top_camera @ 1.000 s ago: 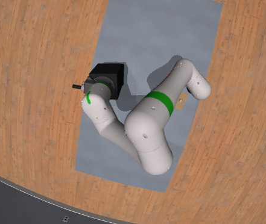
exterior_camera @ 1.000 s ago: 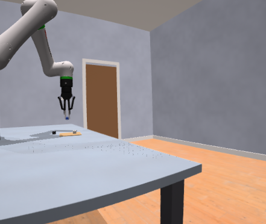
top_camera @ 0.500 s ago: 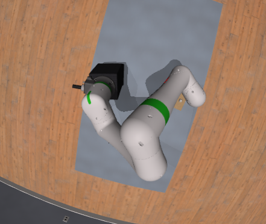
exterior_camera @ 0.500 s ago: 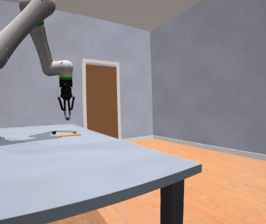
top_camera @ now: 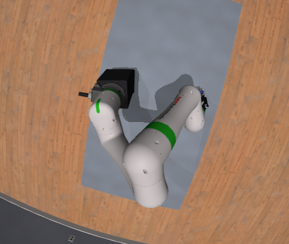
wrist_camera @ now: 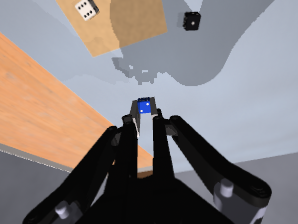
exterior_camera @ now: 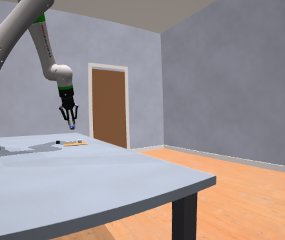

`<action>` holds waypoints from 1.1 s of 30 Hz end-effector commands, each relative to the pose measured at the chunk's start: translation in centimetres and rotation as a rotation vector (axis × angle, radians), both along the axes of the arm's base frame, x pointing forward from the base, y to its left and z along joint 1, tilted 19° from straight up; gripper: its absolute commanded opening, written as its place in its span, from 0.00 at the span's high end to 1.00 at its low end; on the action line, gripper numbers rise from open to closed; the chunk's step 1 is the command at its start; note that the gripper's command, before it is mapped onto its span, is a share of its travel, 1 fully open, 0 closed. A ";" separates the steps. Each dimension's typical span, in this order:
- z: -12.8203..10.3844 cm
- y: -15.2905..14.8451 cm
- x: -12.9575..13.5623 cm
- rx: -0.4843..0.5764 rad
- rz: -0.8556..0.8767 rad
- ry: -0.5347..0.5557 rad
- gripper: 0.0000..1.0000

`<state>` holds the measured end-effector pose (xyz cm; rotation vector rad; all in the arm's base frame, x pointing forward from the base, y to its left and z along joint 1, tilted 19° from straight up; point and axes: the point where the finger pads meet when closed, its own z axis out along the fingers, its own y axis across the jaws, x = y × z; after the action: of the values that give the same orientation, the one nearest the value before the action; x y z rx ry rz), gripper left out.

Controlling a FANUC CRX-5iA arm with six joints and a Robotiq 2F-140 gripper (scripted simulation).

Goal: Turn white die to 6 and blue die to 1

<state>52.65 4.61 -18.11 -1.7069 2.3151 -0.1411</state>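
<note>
seen from the wrist camera looking down, going left to right: a white die (wrist_camera: 86,9) lies flat on a tan mat (wrist_camera: 131,26) at the upper left, close to the mat's far corner. its top face shows several black pips, probably six, though the count is hard to be sure of at this size. right of the mat, off it and on the grey table (wrist_camera: 240,100), a black die (wrist_camera: 192,20) sits by itself, well apart from the white one. in the middle of the picture the gripper (wrist_camera: 146,120) has its jaws drawn in narrow, pinching the blue die (wrist_camera: 145,105) between the fingertips. the visible blue face shows small white pips, too blurred to count.

in the side view the gripper (exterior_camera: 71,124) hangs high above the table with the blue die (exterior_camera: 72,127) at its tip, and the mat (exterior_camera: 75,143) with the other dice lies below and a little to the right.

what could go wrong, as a judgement: the blue die is held in the air and off to the side of the mat, so letting go here would likely make it bounce, roll to an unplanned face or stop on the bare table. its one-pip face cannot be picked out, so it may go down wrong side up. lowering it near the mat's edge could leave it half off or nudge the mat. a path too far left could knock the white die, and one too far right could tip the black die.
</note>
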 end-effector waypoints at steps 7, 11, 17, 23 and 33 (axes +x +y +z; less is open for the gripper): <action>-0.3 -0.2 -0.3 0.185 0.056 0.042 0.91; -0.3 -0.2 -0.3 0.208 0.062 0.033 0.91; -0.2 -0.1 -0.1 0.256 0.072 0.013 0.91; -0.2 -0.3 -0.3 0.317 0.084 -0.004 0.91; -0.2 -0.6 -0.3 0.460 0.113 -0.052 0.91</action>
<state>53.07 4.54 -17.79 -1.6087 2.1111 0.2318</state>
